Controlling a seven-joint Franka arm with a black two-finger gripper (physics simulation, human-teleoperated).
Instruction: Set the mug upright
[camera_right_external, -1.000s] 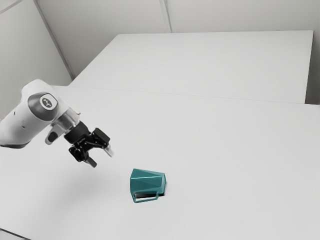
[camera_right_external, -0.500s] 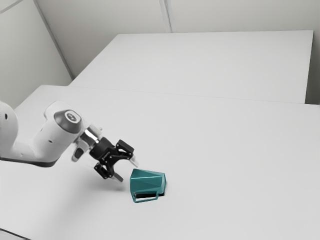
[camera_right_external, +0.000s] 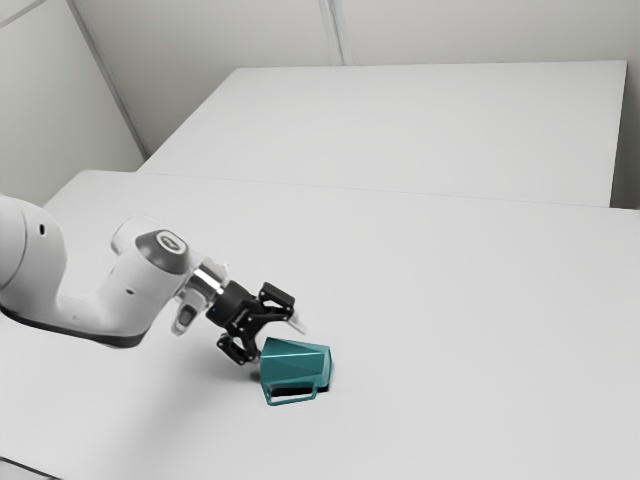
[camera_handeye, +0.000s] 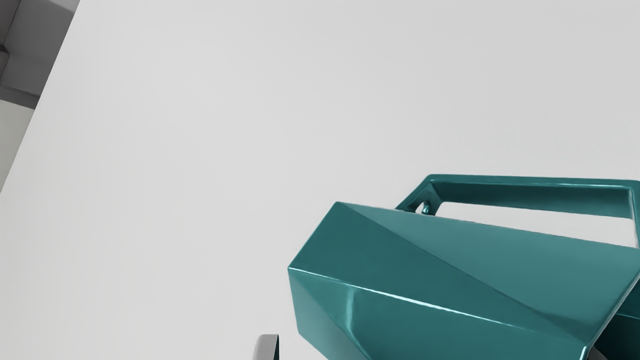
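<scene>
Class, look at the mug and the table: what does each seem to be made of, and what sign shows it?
The mug: glossy, perhaps glazed ceramic, though hard plastic would look alike; bright highlights run along its facet edges.
The table: matte, perhaps laminate or painted board; its pale surface shows soft shading and no grain.

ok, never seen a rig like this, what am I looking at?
A simulated white jointed robot arm with a black two-finger claw. The exterior view is from a camera at the arm's side; the wrist view is from one mounted by the claw, fingertips at the bottom edge. On the smooth white table a faceted glossy teal mug lies on its side, its angular handle out sideways. The claw is open, right at the mug, holding nothing.
</scene>
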